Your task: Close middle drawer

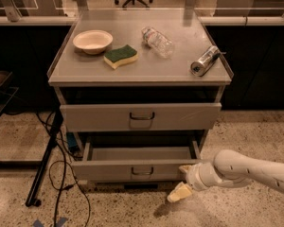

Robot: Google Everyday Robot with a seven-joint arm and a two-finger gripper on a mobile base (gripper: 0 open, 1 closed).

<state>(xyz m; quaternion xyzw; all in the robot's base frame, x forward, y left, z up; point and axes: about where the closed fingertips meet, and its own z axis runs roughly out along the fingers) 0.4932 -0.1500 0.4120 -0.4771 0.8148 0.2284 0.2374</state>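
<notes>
We see a grey cabinet [146,69] on a speckled floor [255,126], its flat top edged by a low rim. The white arm [255,167] comes in from the lower right, low in front of the cabinet. The top drawer [99,118] has a loop pull at its centre. Below it the middle drawer [109,170] is pulled out, its front nearer us than the top drawer's, so we look down into its bare tray. Its small handle [142,171] sits at the centre of the front. The gripper [182,180] is at the right end of that front. Its 2 fingers [180,192] are spread apart and have hold of nothing. The upper 1 lies at the front's right corner, though we cannot tell if it touches, and the lower 1 points down at the floor. Black cables [61,174] trail on the floor at the left. On the top, left to right, lie 1 bowl [92,41], 1 green-and-yellow sponge [120,56], 1 clear bottle [157,41] on its side, and 1 silver can [206,60] on its side near the right rim.
</notes>
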